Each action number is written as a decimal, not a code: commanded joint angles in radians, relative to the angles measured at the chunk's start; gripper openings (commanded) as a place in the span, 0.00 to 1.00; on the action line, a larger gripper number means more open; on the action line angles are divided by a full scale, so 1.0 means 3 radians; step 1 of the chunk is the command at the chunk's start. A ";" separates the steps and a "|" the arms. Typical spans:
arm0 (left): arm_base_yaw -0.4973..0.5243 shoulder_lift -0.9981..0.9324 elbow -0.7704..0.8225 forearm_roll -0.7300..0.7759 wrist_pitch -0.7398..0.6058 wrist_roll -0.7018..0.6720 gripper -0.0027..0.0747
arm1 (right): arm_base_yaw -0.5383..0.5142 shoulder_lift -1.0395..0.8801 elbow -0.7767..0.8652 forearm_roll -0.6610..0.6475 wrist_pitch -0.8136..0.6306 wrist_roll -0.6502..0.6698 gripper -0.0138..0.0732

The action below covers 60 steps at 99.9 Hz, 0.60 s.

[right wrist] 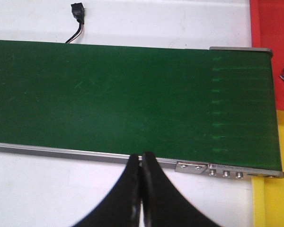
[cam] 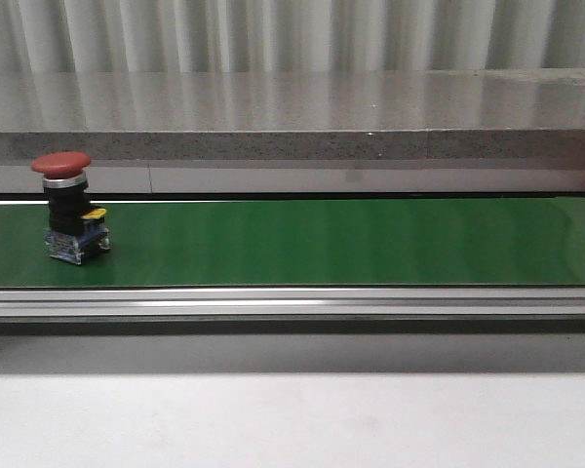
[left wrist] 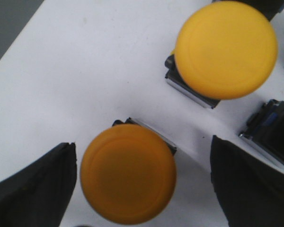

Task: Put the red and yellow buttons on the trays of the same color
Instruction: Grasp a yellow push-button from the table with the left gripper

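My front camera sits low, looking forward across the green belt (cam: pixel 322 244). My right wrist camera looks straight down on that same belt (right wrist: pixel 132 99) from higher up. My left wrist camera hangs close above the white counter (left wrist: pixel 85 71).

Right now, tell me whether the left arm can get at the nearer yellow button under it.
Probably yes. The left pincer is open, with its fingers on either side of the yellow button, and nothing lies over the cap. A second yellow button stands apart, outside the fingers.
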 commanded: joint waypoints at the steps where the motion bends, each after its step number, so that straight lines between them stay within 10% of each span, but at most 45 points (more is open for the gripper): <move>1: 0.0007 -0.0126 -0.0107 0.0051 -0.0176 -0.0031 0.75 | 0.0005 -0.0022 -0.0086 0.0032 -0.0148 -0.0037 0.08; 60: 0.0007 -0.0126 -0.0107 0.0220 -0.0368 -0.0031 0.52 | 0.0005 -0.0022 -0.0086 0.0032 -0.0148 -0.0037 0.08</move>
